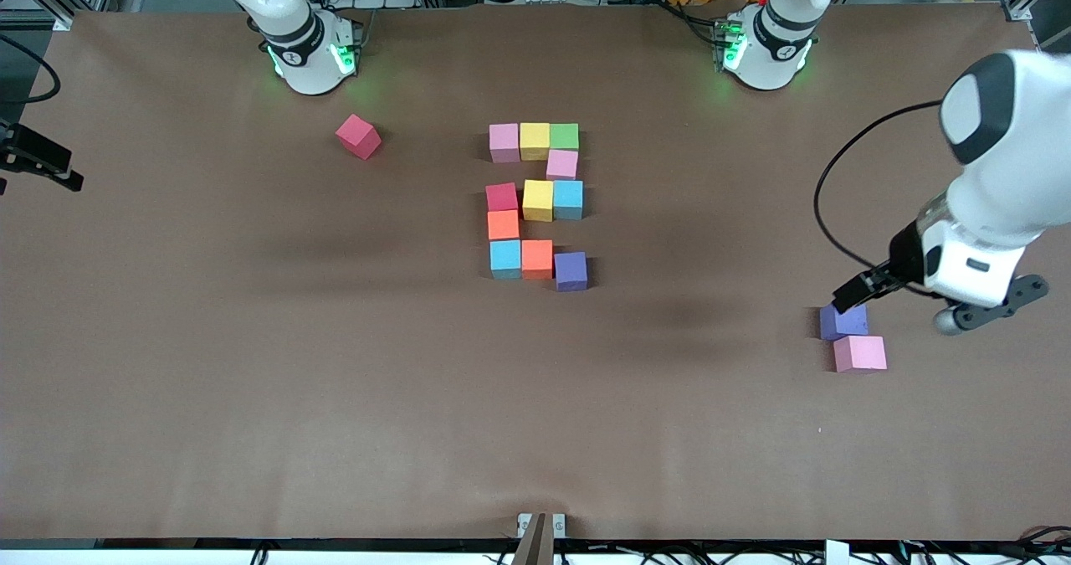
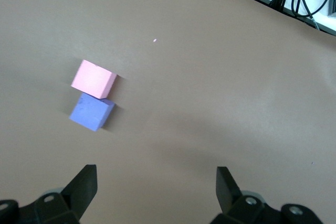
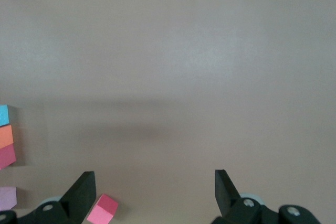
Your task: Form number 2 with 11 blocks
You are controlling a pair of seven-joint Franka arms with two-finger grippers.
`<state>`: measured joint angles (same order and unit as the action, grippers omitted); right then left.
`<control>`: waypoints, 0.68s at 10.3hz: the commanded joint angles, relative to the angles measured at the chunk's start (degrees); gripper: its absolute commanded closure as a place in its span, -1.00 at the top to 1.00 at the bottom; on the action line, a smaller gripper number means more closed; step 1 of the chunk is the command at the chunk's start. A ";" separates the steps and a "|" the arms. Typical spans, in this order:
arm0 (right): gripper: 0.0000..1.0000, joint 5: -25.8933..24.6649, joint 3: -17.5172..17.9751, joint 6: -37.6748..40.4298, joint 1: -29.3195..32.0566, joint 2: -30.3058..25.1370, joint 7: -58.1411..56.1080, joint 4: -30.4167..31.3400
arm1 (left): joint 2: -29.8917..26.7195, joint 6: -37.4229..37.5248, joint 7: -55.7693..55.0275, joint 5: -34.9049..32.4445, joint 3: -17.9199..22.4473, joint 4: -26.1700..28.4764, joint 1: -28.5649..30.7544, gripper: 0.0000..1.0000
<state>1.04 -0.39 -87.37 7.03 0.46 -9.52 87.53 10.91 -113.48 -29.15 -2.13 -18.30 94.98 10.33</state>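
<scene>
A blocky digit 2 of mixed-colour blocks point(image 1: 536, 199) lies mid-table, with pink, yellow and green on the row nearest the robots and light blue, orange and purple point(image 1: 571, 270) on the row nearest the camera. A loose purple block point(image 1: 843, 321) and a pink block point(image 1: 860, 353) touch each other at the left arm's end. My left gripper point(image 2: 156, 174) is open and empty, above the table beside those two blocks point(image 2: 92, 111). My right gripper point(image 3: 155, 177) is open and empty, high up and at the far left edge of the front view. A loose red block point(image 3: 102, 209) lies on the table far below its fingers.
The loose red block point(image 1: 358, 136) lies tilted near the right arm's base. The left arm's hand point(image 1: 962, 268) and a looping black cable point(image 1: 824, 205) hang over the left arm's end of the brown table point(image 1: 251, 339). The digit's edge shows in the right wrist view point(image 3: 5, 136).
</scene>
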 commanded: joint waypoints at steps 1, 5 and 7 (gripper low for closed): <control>1.00 0.63 0.31 3.33 1.05 -0.02 0.12 -0.60 | -3.95 3.43 7.74 -0.86 0.80 0.65 0.66 1.00; 1.00 0.63 0.48 0.99 1.31 -0.01 -0.32 -0.34 | -8.17 7.12 16.82 -0.17 4.57 0.56 0.40 1.00; 1.00 0.72 0.57 -0.07 0.97 -0.02 -0.41 -0.08 | -8.80 12.47 17.10 0.10 5.11 -2.58 -0.22 1.00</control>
<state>1.05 -0.38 -86.85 7.56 0.47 -9.57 87.54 3.21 -104.70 -13.26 -2.12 -13.66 94.24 10.75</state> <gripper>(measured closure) 0.000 0.000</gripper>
